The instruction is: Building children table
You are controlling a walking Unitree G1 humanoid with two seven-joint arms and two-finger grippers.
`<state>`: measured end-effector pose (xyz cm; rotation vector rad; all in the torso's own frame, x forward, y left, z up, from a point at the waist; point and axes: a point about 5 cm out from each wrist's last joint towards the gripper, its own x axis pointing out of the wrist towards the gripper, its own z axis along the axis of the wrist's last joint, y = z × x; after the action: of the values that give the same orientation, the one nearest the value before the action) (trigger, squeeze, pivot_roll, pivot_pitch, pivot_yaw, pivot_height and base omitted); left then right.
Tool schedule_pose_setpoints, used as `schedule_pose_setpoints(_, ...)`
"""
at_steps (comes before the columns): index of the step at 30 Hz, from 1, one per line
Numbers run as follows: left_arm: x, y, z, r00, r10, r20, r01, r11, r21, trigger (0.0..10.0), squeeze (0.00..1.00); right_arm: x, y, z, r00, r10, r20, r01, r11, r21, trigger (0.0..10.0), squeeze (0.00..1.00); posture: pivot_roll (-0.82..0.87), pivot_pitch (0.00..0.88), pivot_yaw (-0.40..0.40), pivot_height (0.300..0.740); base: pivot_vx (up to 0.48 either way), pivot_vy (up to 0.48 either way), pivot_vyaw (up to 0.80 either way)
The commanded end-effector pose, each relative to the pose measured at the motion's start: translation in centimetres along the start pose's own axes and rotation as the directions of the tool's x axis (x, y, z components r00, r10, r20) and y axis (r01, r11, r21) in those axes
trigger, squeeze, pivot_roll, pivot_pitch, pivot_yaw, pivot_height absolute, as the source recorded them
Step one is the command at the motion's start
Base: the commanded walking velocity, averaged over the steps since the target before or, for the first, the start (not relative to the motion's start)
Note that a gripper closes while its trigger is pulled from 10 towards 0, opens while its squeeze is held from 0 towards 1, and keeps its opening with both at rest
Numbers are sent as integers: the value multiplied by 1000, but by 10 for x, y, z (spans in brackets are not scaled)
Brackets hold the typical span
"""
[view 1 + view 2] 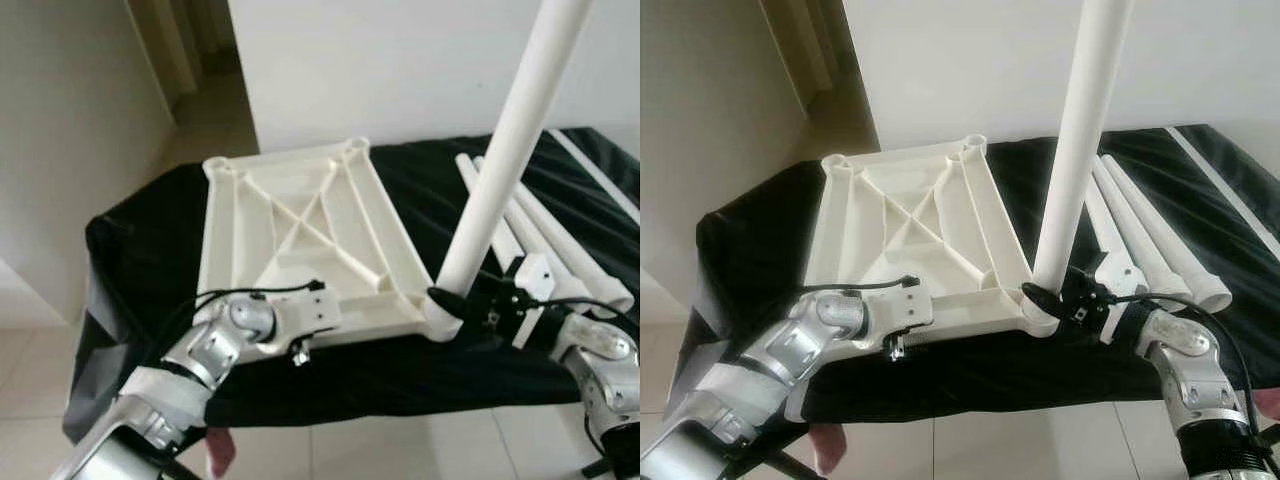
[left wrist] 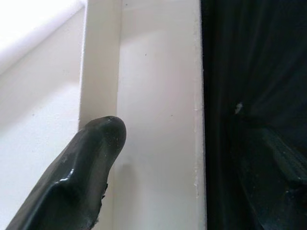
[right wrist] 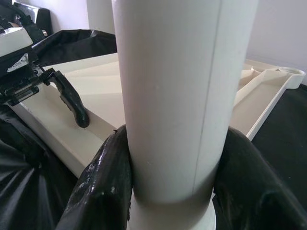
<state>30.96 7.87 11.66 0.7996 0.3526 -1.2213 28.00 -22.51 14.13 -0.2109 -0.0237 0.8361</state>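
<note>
1. A black cloth (image 1: pixel 150 250) covers the work surface, with pale floor tiles (image 1: pixel 30 370) below its near-left edge and a white wall (image 1: pixel 400 60) behind.
2. The left gripper (image 1: pixel 322 300) sits at the near edge of the cloth and reaches onto the near rim of the tabletop (image 1: pixel 300 220). The left wrist view shows one black finger (image 2: pixel 81 167) reaching down inside that rim; the second finger is outside it over the black cloth, but I cannot tell whether the fingers clamp the rim or merely straddle it.
3. The tabletop is a cream plastic panel lying upside down in the middle of the cloth, its ribs and crossed braces facing up. Round leg sockets show at its two far corners (image 1: pixel 355 148).
4. A white leg (image 1: pixel 505 150) stands in the near-right corner socket of the tabletop, leaning slightly to the right as it rises out of the top of the picture.
5. The right gripper (image 1: pixel 448 303) grasps the very base of that leg, just above the socket; in the right wrist view its two black fingers (image 3: pixel 103 187) are clenched against either side of the tube.
6. Spare legs (image 1: pixel 560 250) lie flat on the cloth just behind the right gripper, side by side and running from near to far.
7. A thin white strip (image 1: pixel 600 180) lies near the far-right edge of the cloth.
</note>
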Motion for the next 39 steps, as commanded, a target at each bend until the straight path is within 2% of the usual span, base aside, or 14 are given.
schedule_pose_setpoints(1,-16,19,-11,985,164,-52,-165,986,-19,10000,0,-7,9,-39,989,-24,-146,46,987,151,10000,0,-18,0,97,740,0,0,0)
schedule_pose_setpoints(5,-17,19,-10,985,165,-48,-166,986,-19,10000,0,-5,7,-42,988,-63,-139,89,978,189,10000,0,-17,0,96,740,0,0,0)
schedule_pose_setpoints(7,-17,19,-8,986,163,-28,-163,986,-28,10000,0,-3,4,-46,982,-118,-146,150,962,229,10000,0,-9,0,90,740,0,0,0)
schedule_pose_setpoints(10,-17,17,5,988,145,60,-139,986,-94,10000,0,2,0,-51,965,-192,-177,231,945,233,10000,0,-8,0,89,740,0,0,0)
schedule_pose_setpoints(12,-17,17,5,988,145,60,-139,986,-94,10000,0,2,0,-51,965,-192,-177,231,945,233,10000,0,-8,0,89,740,0,0,0)
schedule_pose_setpoints(13,-16,15,14,984,140,111,-125,984,-129,10000,0,5,0,-53,961,-203,-189,247,936,251,10000,0,-4,0,85,740,0,0,0)
schedule_pose_setpoints(14,-16,15,14,984,140,111,-125,984,-129,10000,0,5,0,-53,961,-203,-189,247,936,251,10000,0,-4,0,85,740,0,0,0)
schedule_pose_setpoints(17,-15,8,30,968,123,219,-78,976,-204,10000,0,9,-1,-55,956,-218,-196,271,913,305,10000,0,-3,0,82,740,0,0,0)
schedule_pose_setpoints(24,-17,5,41,949,124,289,-55,971,-234,10000,0,14,1,-53,959,-215,-186,260,929,264,10000,0,1,0,77,740,0,0,0)
schedule_pose_setpoints(29,-22,10,51,921,167,351,-76,963,-260,10000,0,16,-1,-51,941,-287,-180,324,917,234,10000,0,7,0,63,740,0,0,0)
schedule_pose_setpoints(31,-26,10,62,890,190,414,-76,958,-278,10000,0,21,0,-47,911,-383,-150,408,888,213,10000,0,12,0,54,740,0,0,0)
schedule_pose_setpoints(36,-26,6,70,868,196,457,-51,949,-310,10000,0,31,12,-36,877,-475,-77,480,853,208,10000,0,15,0,49,740,0,0,0)
schedule_pose_setpoints(37,-24,3,71,868,188,460,-45,952,-303,10000,0,38,19,-29,829,-557,-45,552,803,226,10000,0,16,0,47,740,0,0,0)
schedule_pose_setpoints(39,-23,-1,70,872,179,456,-40,954,-298,10000,0,46,28,-23,792,-610,-26,594,760,264,10000,0,14,0,49,740,0,0,0)
